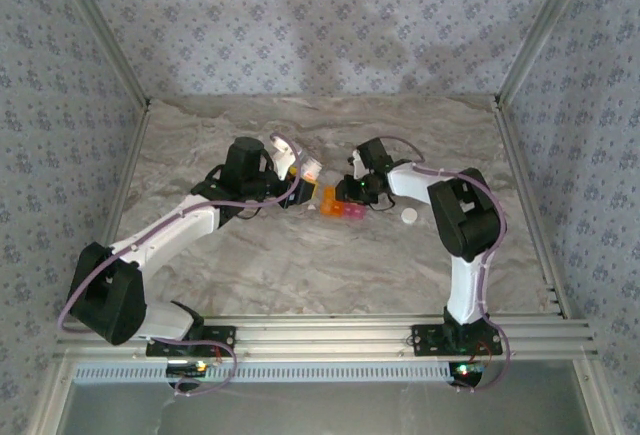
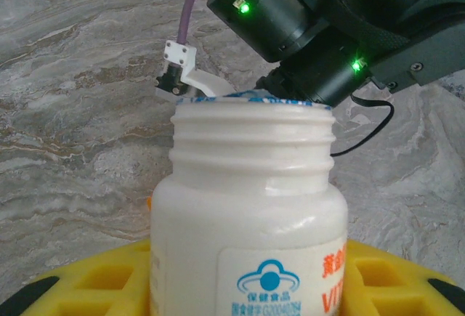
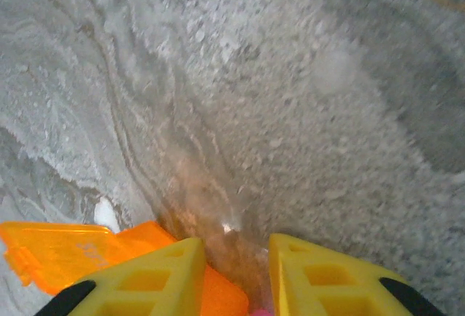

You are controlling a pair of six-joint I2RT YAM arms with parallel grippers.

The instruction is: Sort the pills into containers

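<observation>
- White bottle (image 2: 247, 207), uncapped, sat clamped in the left jaws.
- Right jaws were opening beside the orange-and-pink containers (image 3: 229, 298), orange lid (image 3: 58, 254) open.
- Containers rested mid-table (image 1: 300, 275), near the bottle; a white cap (image 1: 409, 216) lay nearby.

robot test booth — wallpapered walls (image 1: 300, 15), aluminium frame (image 1: 330, 335)

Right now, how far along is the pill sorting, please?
Done: the bottle is uncapped, its cap lying aside, and the orange lid stands open. In hand: the left gripper holds the bottle, the right gripper is opening beside the containers. Left: pouring and sorting; I cannot make out pills in the compartments.
</observation>
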